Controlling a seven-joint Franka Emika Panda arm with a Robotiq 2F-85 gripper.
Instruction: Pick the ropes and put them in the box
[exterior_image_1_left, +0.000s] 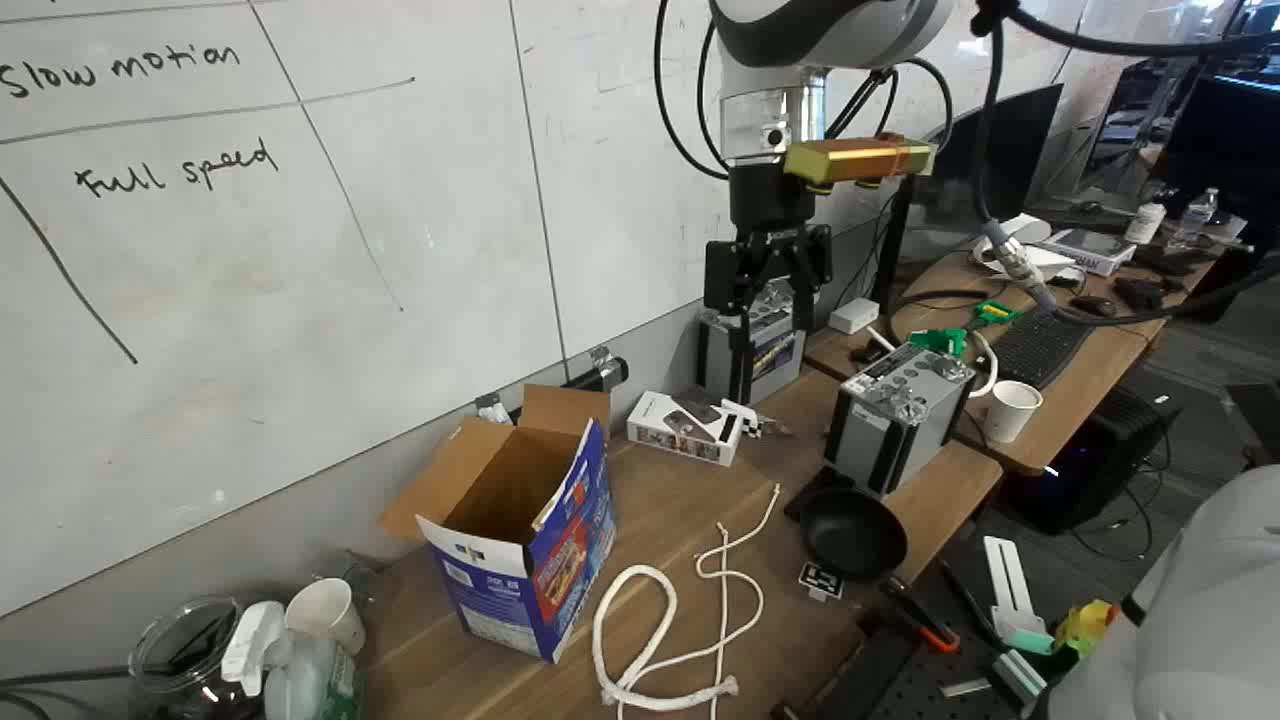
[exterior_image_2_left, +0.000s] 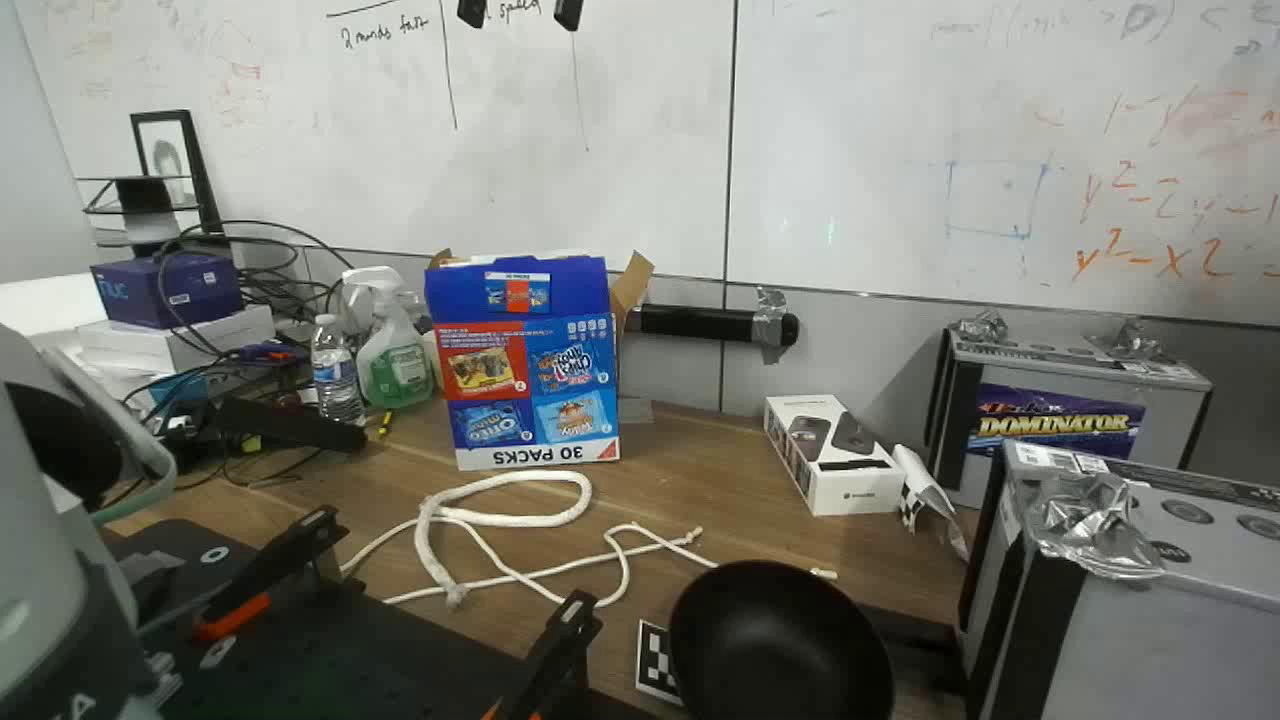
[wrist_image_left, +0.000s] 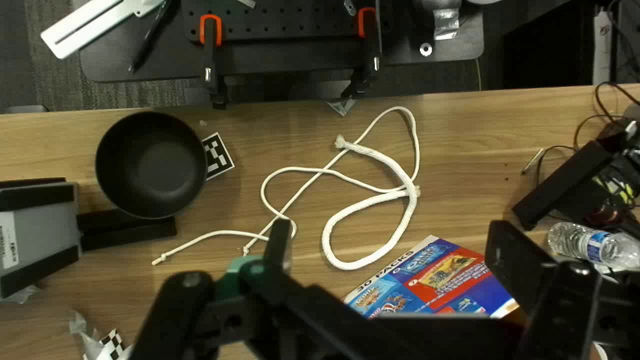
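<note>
We see jaws spread wide, partly hiding snack carton (wrist_image_left: 445, 277); thin rope (wrist_image_left: 322, 171) slants below, knotted ends nearest jaws.

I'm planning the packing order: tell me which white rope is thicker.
The thick rope, curled in one broad loop beside the box; its cord is visibly stouter. The thin rope is slender throughout, with small knotted ends.

Thick looped white rope (wrist_image_left: 411, 206) across thin wavy rope (wrist_image_left: 326, 171), just beside open blue-printed box (exterior_image_1_left: 572, 572)
</note>
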